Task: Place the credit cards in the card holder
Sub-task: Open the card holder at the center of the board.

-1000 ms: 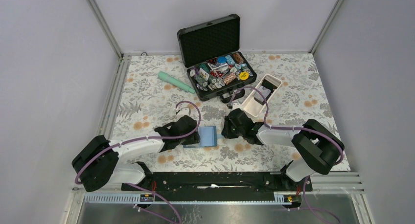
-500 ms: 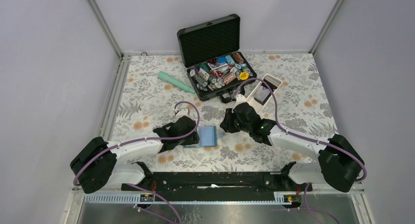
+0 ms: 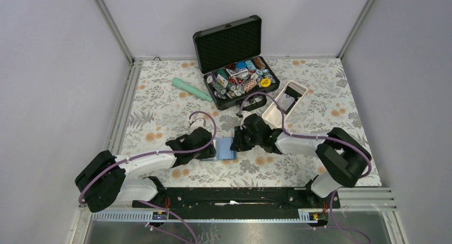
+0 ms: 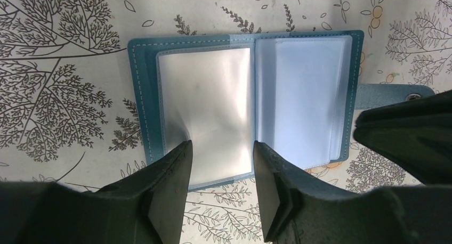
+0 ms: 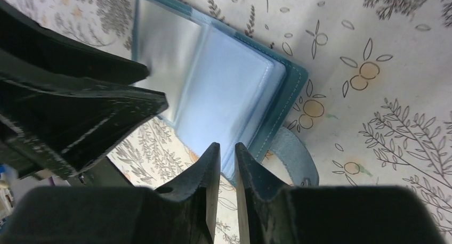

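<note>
Left wrist: card holder [image 4: 298, 95] lies open beneath left pincer [image 4: 221, 148] (half-spread, empty); right pincer [image 5: 225, 146] barely open.

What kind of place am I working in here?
Probably a lab test cell: plain grey walls, aluminium frame posts, a floral-covered table with left arm and right arm bolted on.

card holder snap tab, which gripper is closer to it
Right. The right gripper sits just beside the snap tab; the left gripper is across the card holder, over its opposite page.
</note>
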Action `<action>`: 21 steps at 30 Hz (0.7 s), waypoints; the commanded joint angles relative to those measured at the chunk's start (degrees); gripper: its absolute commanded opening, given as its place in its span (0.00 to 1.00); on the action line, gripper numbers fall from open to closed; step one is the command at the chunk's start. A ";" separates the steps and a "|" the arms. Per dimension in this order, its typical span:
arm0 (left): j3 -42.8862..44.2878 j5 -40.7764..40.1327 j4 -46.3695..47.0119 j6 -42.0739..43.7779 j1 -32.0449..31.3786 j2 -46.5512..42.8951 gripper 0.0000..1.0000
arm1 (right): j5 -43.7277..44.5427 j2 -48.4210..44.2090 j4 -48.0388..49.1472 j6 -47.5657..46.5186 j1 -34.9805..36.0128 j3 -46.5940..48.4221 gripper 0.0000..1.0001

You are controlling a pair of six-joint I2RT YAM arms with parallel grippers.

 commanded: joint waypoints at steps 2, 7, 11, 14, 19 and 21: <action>-1.13 0.08 0.53 -0.73 0.07 -1.34 0.48 | -1.36 4.32 2.20 -0.46 0.35 3.07 0.23; -1.13 0.08 0.54 -0.47 0.05 -1.33 0.48 | 0.32 7.87 0.73 -1.01 0.39 3.62 0.22; -0.97 -0.04 0.08 -0.40 0.06 -1.41 0.48 | 0.83 7.42 -0.42 -1.18 0.39 3.50 0.21; -0.19 0.44 -0.14 0.24 0.10 -1.92 0.48 | 0.86 4.64 -2.72 -2.60 0.34 4.70 0.25; 2.12 0.22 -2.12 1.97 0.41 -3.89 0.51 | 4.79 -1.11 -14.76 -9.21 0.02 11.15 0.40; 3.02 0.06 -2.94 2.73 0.67 -4.74 0.54 | 8.65 -2.99 -19.44 -12.50 -0.53 13.75 0.47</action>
